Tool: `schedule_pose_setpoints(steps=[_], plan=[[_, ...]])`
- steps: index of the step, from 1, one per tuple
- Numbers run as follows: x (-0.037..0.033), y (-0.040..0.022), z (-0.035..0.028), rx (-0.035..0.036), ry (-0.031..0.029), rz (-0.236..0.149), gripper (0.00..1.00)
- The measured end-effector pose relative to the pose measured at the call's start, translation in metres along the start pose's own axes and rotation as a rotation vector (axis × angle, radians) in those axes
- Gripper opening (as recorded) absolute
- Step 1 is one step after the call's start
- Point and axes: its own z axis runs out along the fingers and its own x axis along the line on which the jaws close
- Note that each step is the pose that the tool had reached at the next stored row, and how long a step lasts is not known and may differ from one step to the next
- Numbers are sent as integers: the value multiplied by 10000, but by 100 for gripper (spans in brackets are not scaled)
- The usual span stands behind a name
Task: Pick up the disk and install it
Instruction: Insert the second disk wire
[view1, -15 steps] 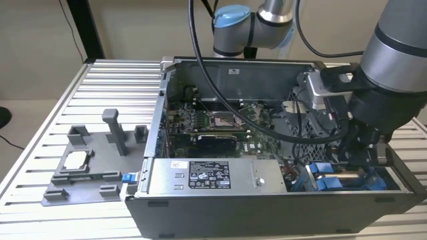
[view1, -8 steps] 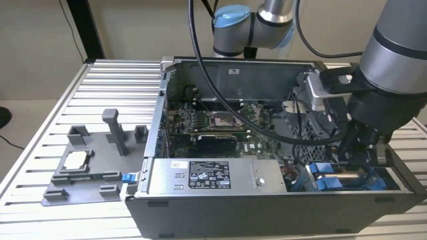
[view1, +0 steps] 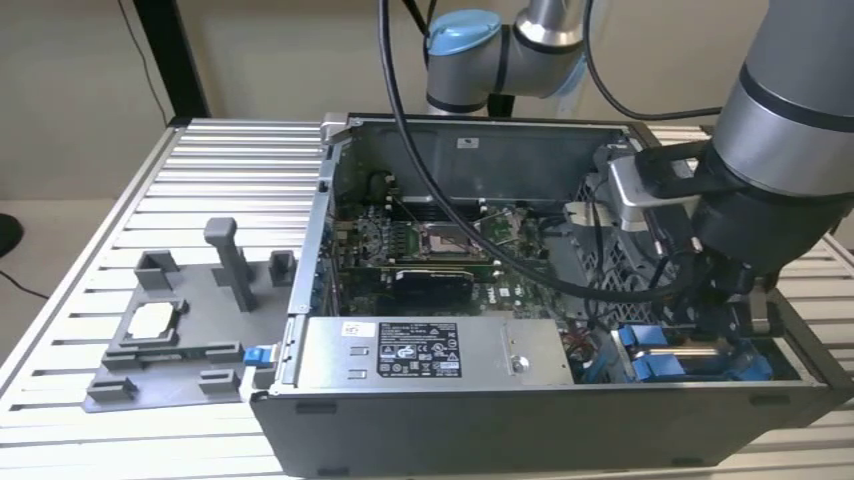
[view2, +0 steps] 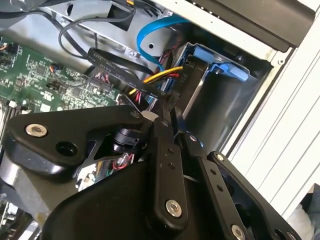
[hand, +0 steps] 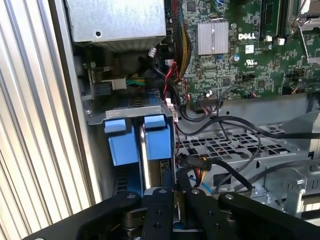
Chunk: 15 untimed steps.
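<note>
I am holding the disk (hand: 167, 175) still at the drive bay (view1: 694, 355) of the open computer case (view1: 534, 420), at the corner on the exterior view's right. The gripper (hand: 174, 200) is clamping its jaws tight on the disk's thin upper edge, so the drive is hanging edge-on straight below the fingers, with its blue bracket tabs (hand: 137, 137) sitting just beyond the jaws at the mouth of the bay. To do this well, I judge I should be keeping the disk square to the bay walls and pressing evenly, while watching the black and coloured cables (view2: 150, 82) crowding just beside the jaws, since they could snag or get pinched. The arm (view1: 787, 130) is reaching down over the case from above, its wrist pointing nearly straight down into that corner.
</note>
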Motion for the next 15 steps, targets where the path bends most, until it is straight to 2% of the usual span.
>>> schedule_pose_setpoints(steps=[2, 10, 15], plan=[[0, 2, 6, -8, -20, -113, 0], [16, 28, 6, 9, -26, -129, 0], [22, 35, 37, 20, -28, -132, 0]])
